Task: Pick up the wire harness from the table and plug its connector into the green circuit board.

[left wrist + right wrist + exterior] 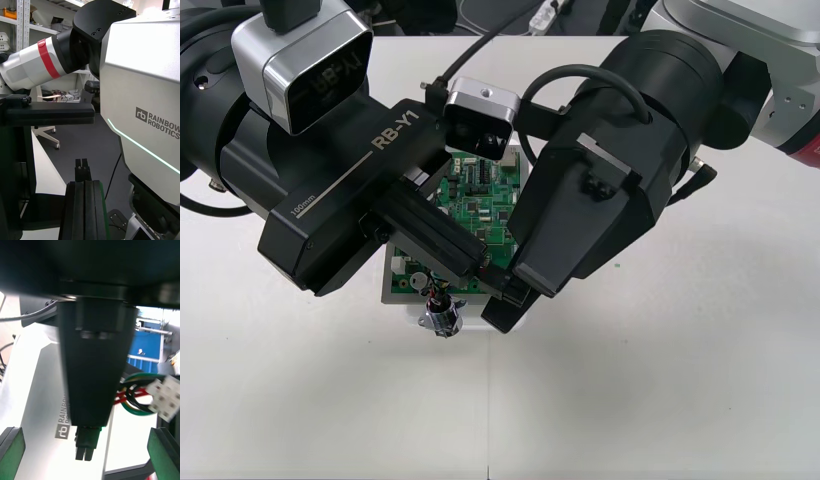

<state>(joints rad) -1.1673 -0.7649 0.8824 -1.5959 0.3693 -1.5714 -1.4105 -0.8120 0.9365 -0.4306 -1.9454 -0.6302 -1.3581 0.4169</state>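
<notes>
Shows the harness (440, 312) at the green circuit board's (492, 190) near edge, socket just below the left gripper (83, 168), pressed together, possibly pinching its wires. Puts the right gripper (88, 438), spread wide, just beside.

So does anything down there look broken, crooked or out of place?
Nothing stands out. The round metal socket hangs in the air below the left gripper at the near edge of the white base, its thin wires leading toward the green circuit board.

Harness (441, 314) at edge of green board (486, 193)
</notes>
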